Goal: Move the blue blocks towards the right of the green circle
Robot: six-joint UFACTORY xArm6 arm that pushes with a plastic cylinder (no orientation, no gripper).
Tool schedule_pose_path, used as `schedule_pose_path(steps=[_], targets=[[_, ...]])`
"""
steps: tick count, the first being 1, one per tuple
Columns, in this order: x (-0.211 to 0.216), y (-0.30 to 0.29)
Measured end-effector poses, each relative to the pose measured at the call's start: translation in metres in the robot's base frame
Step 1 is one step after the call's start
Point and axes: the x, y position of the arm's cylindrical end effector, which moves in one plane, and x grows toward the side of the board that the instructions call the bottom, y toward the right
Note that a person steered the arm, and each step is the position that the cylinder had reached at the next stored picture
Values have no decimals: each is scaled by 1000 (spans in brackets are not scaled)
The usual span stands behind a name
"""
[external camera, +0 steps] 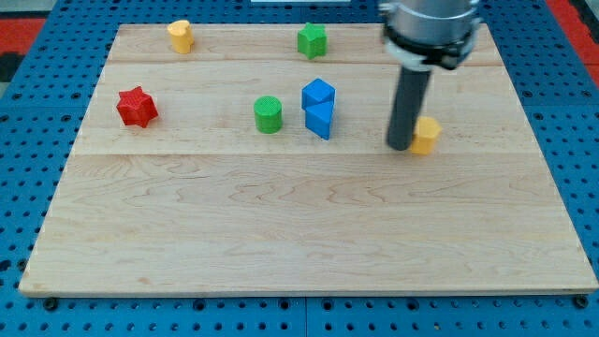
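Open board (pixel 281 234) across the whole lower half. Centre crowded: green circle (pixel 268 114), two blue blocks (pixel 318 94) (pixel 319 119) touching just right of it. Clear gap from there to my tip (pixel 400 146), yellow block (pixel 425 136) alongside.

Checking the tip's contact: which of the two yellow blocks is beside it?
The yellow block at the view's right, directly right of my tip. The other yellow block sits far off at the top left.
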Motion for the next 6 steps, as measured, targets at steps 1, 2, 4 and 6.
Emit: schedule_pose_path(steps=[1,2,4,6], targets=[[30,14],[38,38],[-2,57],[26,-21]])
